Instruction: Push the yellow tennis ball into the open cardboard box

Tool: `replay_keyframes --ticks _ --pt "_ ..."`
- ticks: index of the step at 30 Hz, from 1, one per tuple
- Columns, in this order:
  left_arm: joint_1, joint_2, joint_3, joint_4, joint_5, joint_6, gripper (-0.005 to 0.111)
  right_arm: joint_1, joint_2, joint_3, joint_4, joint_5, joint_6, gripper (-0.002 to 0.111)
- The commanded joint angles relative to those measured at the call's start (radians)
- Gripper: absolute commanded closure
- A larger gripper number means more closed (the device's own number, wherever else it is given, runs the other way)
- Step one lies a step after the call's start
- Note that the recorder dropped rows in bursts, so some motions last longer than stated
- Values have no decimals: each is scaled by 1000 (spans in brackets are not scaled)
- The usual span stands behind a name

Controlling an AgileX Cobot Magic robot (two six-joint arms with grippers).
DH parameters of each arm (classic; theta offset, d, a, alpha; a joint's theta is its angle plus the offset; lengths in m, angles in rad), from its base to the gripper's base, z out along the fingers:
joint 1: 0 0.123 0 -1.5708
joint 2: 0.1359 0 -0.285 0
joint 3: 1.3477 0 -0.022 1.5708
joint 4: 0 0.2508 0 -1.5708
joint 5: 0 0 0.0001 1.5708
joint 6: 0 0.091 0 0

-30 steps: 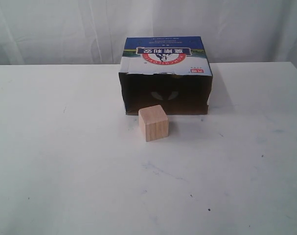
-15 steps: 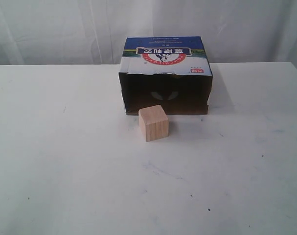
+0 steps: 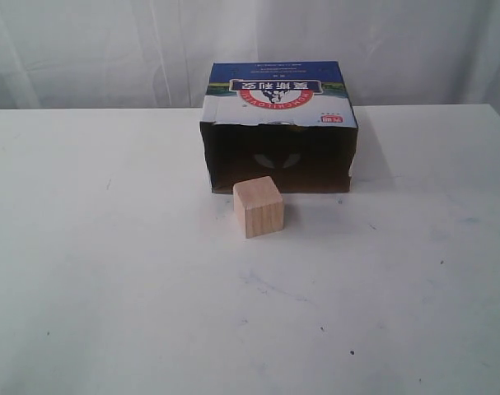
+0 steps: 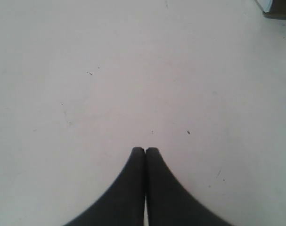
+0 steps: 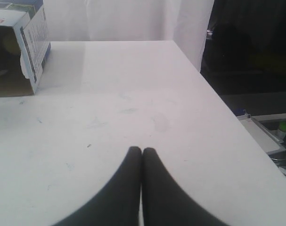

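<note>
Your left hand (image 4: 145, 149) and right hand (image 5: 142, 149) are closed, empty; no yellow fuzzy ball shows, so you might push the pale wooden cube (image 3: 258, 206)

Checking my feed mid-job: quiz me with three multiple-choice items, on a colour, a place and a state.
1. The open cardboard box has a top printed: A blue-and-white; B green; C black.
2. The wooden cube stands: A inside the box; B before its open side; C atop it.
3. The left gripper and right gripper are: A both open; B both shut; C one open.
A: the exterior view shows it. B: the cube stands outside, before the opening. B: fingertips meet in both wrist views.
</note>
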Motion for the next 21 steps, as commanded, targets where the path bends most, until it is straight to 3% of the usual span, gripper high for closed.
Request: replay_keyframes --ticks 1,21 --pt "37 -4 8 -12 49 -8 107 -9 -6 1 0 -6 -12 108" --pt "25 -4 8 -11 47 -2 107 -9 -6 1 0 -6 -12 108"
